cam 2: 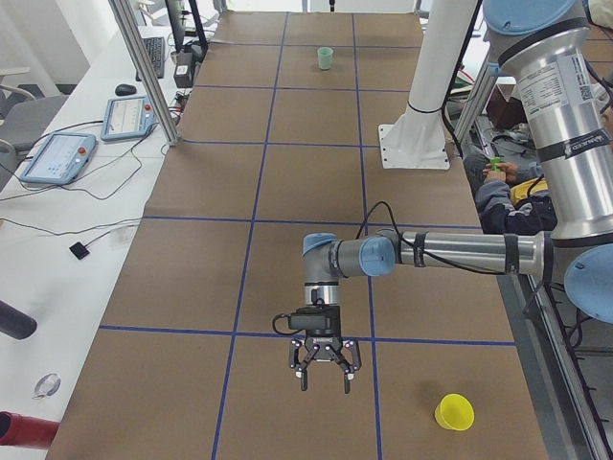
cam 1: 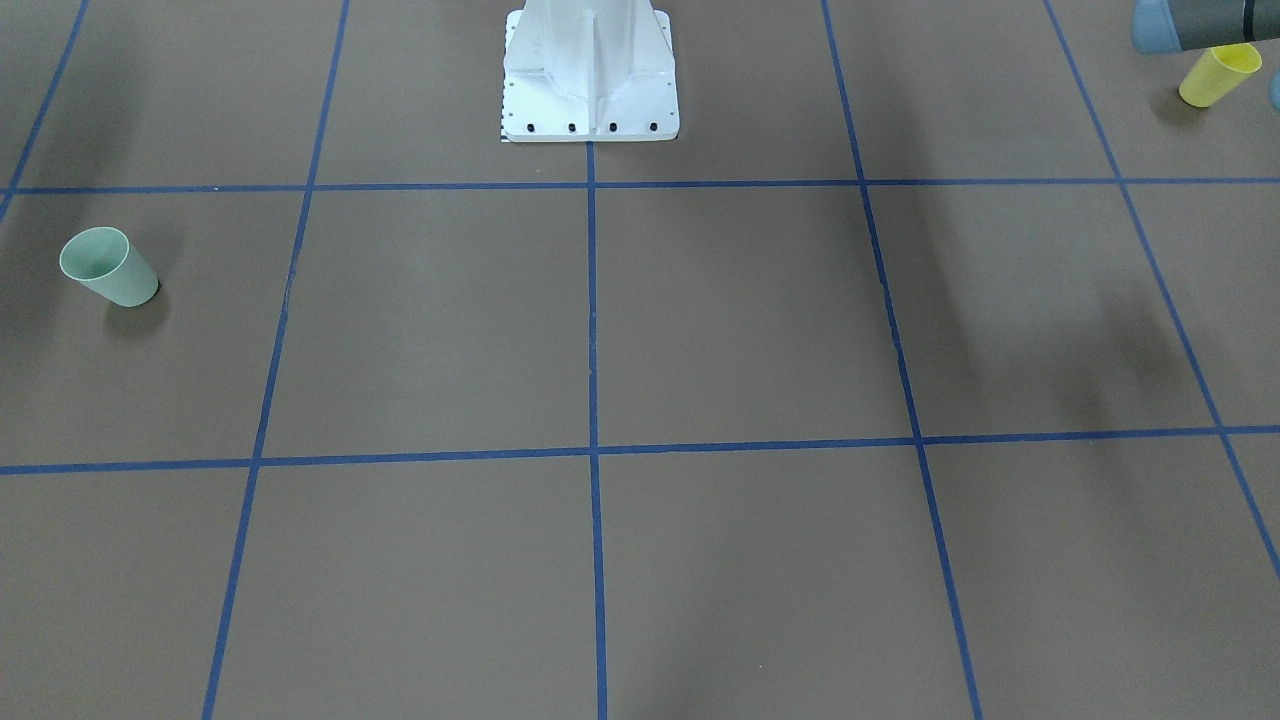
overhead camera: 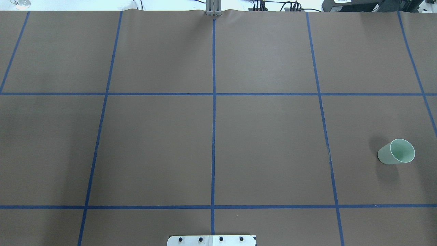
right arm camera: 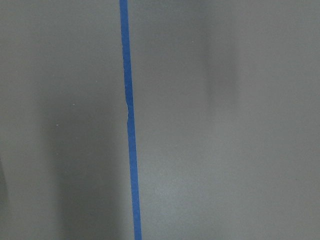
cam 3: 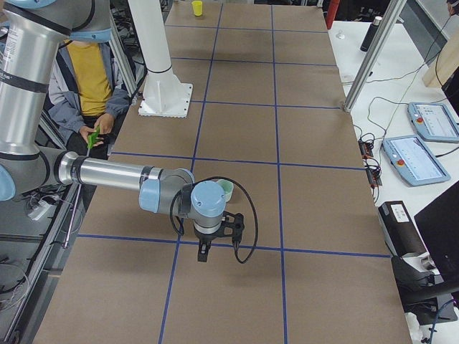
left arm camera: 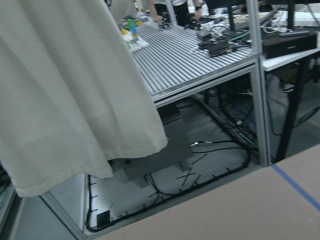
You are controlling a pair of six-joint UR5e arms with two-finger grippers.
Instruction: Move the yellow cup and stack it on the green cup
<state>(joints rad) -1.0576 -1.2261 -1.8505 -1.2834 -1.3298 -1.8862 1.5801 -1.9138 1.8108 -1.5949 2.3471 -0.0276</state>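
Overhead exterior coverage takes in most of the brown surface (overhead camera: 153,143), which blue tape lines (overhead camera: 213,136) divide into a grid. The green cup (overhead camera: 396,152) stands upright with its mouth up, near the surface's edge at the robot's right and about halfway between the robot-side edge and the far edge. The yellow cup (cam 1: 1218,75) falls outside that view. The front-facing camera shows it upright close to the corner formed by the robot-side edge and the edge at the robot's left, with a grey and blue section of the left arm (cam 1: 1200,25) just above it. The two cups sit well apart, at opposite ends of the surface, with the robot's white base (cam 1: 590,80) between them at the robot-side edge. From the left end, the left tool (cam 2: 324,366) points more sideways than down over the surface near a tape crossing. It is beside the yellow cup, clear of it and holding nothing, and its fingers are spread wide. From the right end, the right tool (cam 3: 205,251) points down close to a tape line, with the green cup partly hidden behind its wrist. It is wide open too. The right wrist camera shows only bare surface and one tape line.
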